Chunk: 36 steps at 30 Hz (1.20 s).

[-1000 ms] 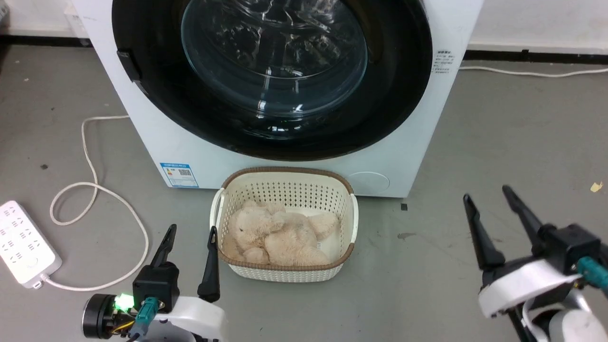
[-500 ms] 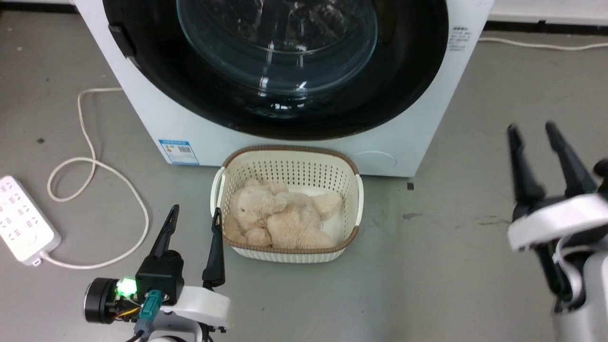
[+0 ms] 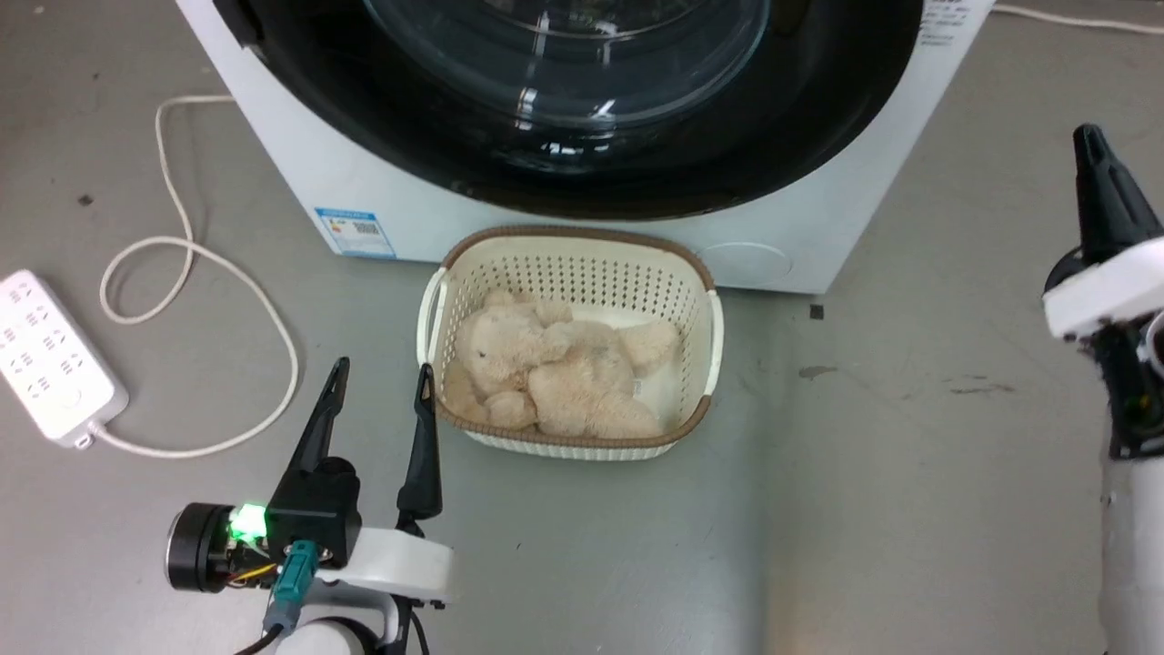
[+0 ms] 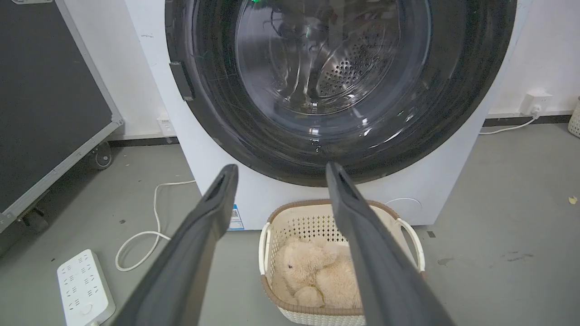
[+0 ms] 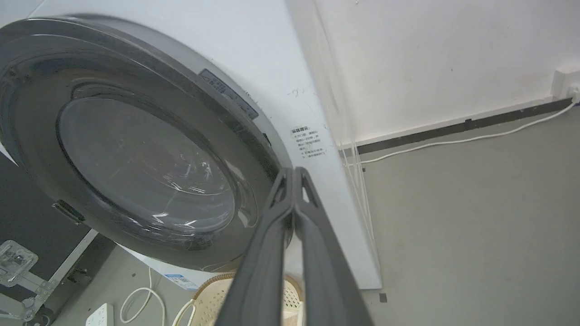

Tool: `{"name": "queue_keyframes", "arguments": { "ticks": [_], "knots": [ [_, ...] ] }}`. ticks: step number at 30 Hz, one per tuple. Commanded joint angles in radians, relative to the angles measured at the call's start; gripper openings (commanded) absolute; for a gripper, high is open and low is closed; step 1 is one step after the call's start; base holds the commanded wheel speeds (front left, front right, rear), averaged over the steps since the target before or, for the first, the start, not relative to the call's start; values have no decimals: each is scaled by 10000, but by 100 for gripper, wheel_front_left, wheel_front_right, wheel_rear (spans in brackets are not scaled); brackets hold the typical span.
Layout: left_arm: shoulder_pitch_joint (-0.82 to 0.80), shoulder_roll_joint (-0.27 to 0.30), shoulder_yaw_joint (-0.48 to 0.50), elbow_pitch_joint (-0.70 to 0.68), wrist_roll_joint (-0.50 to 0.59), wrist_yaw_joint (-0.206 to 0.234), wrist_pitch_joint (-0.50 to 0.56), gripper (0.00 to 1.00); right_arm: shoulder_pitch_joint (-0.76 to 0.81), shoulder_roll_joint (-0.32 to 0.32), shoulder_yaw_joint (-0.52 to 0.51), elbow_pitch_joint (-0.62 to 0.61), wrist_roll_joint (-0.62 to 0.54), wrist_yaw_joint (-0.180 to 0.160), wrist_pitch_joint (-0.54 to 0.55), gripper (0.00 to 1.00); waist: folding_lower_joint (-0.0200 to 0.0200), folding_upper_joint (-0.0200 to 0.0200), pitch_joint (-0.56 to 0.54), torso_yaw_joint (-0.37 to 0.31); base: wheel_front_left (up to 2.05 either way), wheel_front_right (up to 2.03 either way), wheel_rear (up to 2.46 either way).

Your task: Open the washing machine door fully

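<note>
Right pincer (image 5: pixel 294 174) is pressed together, pinching nothing, tips just off the right rim of the washing machine door (image 5: pixel 145 154), which lies ahead and to its left and looks shut against the machine. Left pincer (image 3: pixel 382 368) hangs spread and empty, basket (image 3: pixel 582 235) just to its right. Danger: those closed tips may skid off the glossy rim without catching it, or scrape the glass. Count: one door, one basket, one teddy bear (image 3: pixel 555 364), two pincers

Basket (image 3: pixel 582 277) w/ plush bear (image 3: pixel 546 364) sits on the floor (image 3: pixel 909 409) right below the washing machine door (image 3: pixel 564 82), blocking low frontal approach. Power strip (image 3: pixel 55 355) & cable (image 3: pixel 293 364) clutter the left side. Floor right of machine bare, free passage.
</note>
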Motion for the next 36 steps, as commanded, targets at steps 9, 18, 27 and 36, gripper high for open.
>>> {"name": "queue_keyframes", "arguments": {
  "ticks": [9,18,27,36],
  "knots": [
    [-420,81,-237,-200,-63,248,-298,100,-2001,-207,-954,1658,1174,-4,1090,0,-2,-1,621,357,0,0,0],
    [-679,63,-462,-350,-79,393,-486,100,-3708,-512,-1846,3078,2199,-4,2697,0,-2,-1,1156,740,0,0,0],
    [-808,72,-726,-591,-48,556,-674,100,-5561,-869,-2802,4914,2758,-5,4132,0,-2,-1,1589,1133,0,0,0],
    [-981,98,-1062,-743,-4,687,-862,100,-7236,-1336,-3589,6548,3058,-6,5032,0,-2,-1,1949,1531,0,0,0]
  ]
}}
